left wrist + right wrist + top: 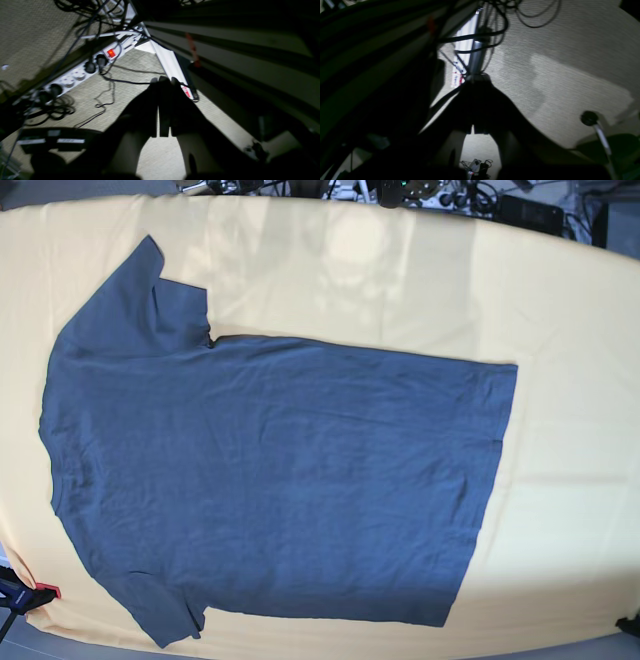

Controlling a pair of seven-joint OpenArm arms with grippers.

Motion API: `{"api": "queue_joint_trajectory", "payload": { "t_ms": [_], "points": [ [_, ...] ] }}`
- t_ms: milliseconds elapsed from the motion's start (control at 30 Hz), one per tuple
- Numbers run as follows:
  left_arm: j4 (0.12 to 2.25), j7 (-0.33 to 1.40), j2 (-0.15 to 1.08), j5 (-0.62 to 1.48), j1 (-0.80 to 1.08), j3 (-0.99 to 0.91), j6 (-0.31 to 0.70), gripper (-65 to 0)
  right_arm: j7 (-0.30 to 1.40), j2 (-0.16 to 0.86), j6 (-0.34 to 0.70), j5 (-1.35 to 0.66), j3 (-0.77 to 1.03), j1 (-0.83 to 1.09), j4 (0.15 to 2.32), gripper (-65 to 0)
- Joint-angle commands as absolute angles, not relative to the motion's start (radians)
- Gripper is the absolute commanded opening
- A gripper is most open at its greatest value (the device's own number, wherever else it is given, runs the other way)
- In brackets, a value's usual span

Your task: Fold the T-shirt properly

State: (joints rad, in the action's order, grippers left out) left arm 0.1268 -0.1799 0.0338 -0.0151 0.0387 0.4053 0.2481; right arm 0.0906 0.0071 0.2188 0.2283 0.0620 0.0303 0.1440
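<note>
- The T-shirt [270, 480] lies flat and spread open on the yellow tablecloth [570, 380] in the base view. It is a soft dark slate-blue cloth with many small wrinkles.
- Its collar end points to 9 o'clock and its straight hem to 3 o'clock. One short sleeve reaches toward 11 o'clock, the other toward 7 o'clock.
- No label or print can be read on the T-shirt.
- The tablecloth is smooth and pale. A wide bare band of it lies at 3 o'clock and another at 12 o'clock. At 6 o'clock and 9 o'clock the T-shirt comes near the cloth's edge.
- Neither arm shows in the base view.
- The left gripper [163, 82] hangs over a woven grey carpet floor [150, 155]. Its dark fingers are clenched together, with only a thin slit between them, and they grasp nothing.
- At 10 o'clock from it lies a white power strip [82, 72] with round sockets, black plugs and a lit red switch [111, 53]. Thin black cables run loosely across the floor.
- The right gripper [476, 81] is a dark silhouette, also over the carpet. Its fingers look pressed together, but the tips are too dark and I cannot tell for sure.
- A small white tag with red print [456, 79] is beside it at 9 o'clock; the writing is too blurred to read.
</note>
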Motion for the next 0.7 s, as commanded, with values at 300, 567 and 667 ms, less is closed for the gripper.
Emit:
{"api": "queue_joint_trajectory", "payload": {
  "t_ms": [300,567,667],
  "points": [
    [0.131,-0.163,0.03,-0.033,0.041,0.404,0.273,-65.0,0.116,0.019,0.225,0.225,0.065,0.006,0.157,-65.0],
    [0.132,-0.118,0.03,-0.011,0.041,0.404,0.208,-65.0,0.181,0.019,0.236,0.225,0.065,0.006,0.196,-65.0],
    [0.143,-0.096,0.03,-0.011,0.042,0.404,0.208,-65.0,0.181,0.019,0.235,0.225,0.065,0.006,0.204,-65.0]
  ]
}}
